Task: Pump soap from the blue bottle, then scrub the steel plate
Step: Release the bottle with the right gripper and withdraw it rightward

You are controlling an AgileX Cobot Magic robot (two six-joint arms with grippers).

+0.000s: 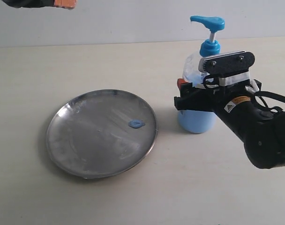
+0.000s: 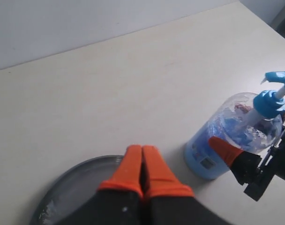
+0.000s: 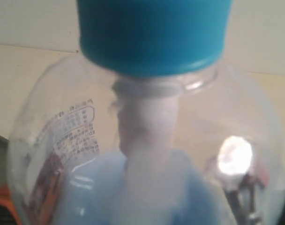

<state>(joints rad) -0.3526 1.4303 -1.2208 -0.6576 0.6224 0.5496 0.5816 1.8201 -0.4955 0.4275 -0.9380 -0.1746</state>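
Beige tabletop is bearing the steel plate, soap lying on it. Left gripper, pinched together and empty, is hovering above its edge. Right gripper is clasping the blue bottle standing beside the plate. The plate, held by nothing, may be sliding once scrubbing starts.

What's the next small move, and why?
Probably open the right gripper and back off the blue bottle: a soap blob sits on the steel plate, so pumping looks done. The left gripper hangs shut above the plate's rim.
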